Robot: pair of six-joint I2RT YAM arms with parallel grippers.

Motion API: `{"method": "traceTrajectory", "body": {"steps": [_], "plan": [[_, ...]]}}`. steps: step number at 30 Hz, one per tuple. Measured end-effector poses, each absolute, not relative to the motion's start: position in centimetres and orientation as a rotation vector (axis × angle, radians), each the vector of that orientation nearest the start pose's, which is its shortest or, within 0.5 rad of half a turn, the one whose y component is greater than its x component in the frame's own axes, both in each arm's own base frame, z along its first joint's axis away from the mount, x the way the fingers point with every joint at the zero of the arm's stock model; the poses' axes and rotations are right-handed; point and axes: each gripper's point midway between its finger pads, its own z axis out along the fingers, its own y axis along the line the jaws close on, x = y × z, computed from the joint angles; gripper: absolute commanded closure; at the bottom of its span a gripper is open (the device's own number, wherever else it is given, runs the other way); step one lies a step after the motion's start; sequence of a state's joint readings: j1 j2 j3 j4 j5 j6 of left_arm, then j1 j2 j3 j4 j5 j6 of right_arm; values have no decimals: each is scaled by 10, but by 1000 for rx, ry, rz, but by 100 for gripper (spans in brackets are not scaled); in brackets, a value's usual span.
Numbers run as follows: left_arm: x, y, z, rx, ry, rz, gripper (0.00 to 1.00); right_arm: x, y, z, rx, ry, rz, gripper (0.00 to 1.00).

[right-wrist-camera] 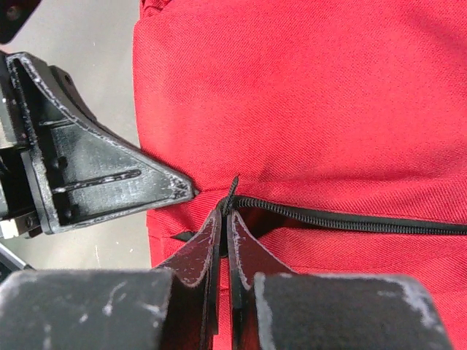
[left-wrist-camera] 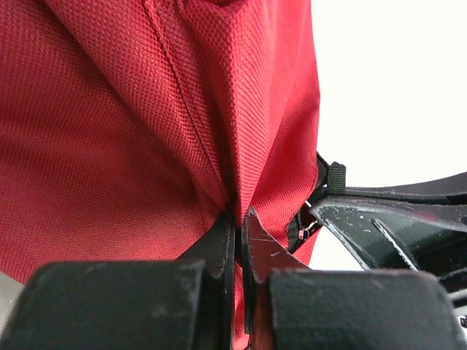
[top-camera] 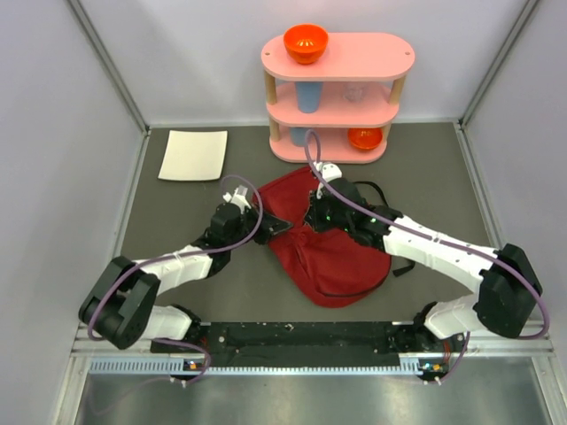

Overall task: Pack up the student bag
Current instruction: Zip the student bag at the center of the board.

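From above, a grey worktop sits boxed in by pale walls. The student bag (top-camera: 341,257) lies slumped at the worktop's middle. A pink shelf (top-camera: 337,99) stands at the far edge, with an orange bowl (top-camera: 306,42) on top, a blue cup (top-camera: 307,96) on the middle tier and a second orange bowl (top-camera: 364,138) on the lowest. A white sheet (top-camera: 193,155) lies toward the far left corner. The left end effector (top-camera: 276,227) and right end effector (top-camera: 310,220) meet at the bag's left side.

The left wrist view shows the left end effector pressed together on a raised fold of red fabric.

The right wrist view shows the right end effector pinching the end of the bag's black zipper (right-wrist-camera: 350,222), with grey worktop beyond the bag's edge.
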State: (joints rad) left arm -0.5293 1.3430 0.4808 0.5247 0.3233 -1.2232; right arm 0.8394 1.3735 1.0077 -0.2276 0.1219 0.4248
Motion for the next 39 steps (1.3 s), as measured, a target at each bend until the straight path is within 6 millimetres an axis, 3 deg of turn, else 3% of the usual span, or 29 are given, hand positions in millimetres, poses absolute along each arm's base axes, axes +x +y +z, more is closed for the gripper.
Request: {"method": "traceTrajectory", "body": {"steps": [11,12,13,14,17,21,26,29,30,34,39], "plan": [[270,-255,146,-475,2077,-1434,100,271,296,176,-327,2176,614,100],[270,-255,146,-470,2077,-1436,92,270,296,176,-327,2178,619,100],[270,-255,146,-463,2079,-1437,76,269,297,176,-331,2175,630,100],[269,-255,146,-454,2081,-1439,53,267,298,176,-337,2173,643,100],[268,-253,146,-425,2088,-1442,30,265,300,181,-355,2164,680,100],[267,-253,150,-401,2084,-1466,20,262,304,187,-373,2147,731,100],[258,-260,170,-343,2078,-1485,20,256,309,187,-405,2140,778,100],[247,-268,181,-311,2070,-1504,25,256,312,189,-410,2129,794,100],[244,-271,182,-305,2076,-1507,28,256,312,190,-409,2127,794,100],[230,-284,175,-322,2125,-1512,56,258,310,188,-391,2127,778,100],[229,-281,160,-403,2143,-1498,59,261,306,185,-371,2132,754,100]]}}
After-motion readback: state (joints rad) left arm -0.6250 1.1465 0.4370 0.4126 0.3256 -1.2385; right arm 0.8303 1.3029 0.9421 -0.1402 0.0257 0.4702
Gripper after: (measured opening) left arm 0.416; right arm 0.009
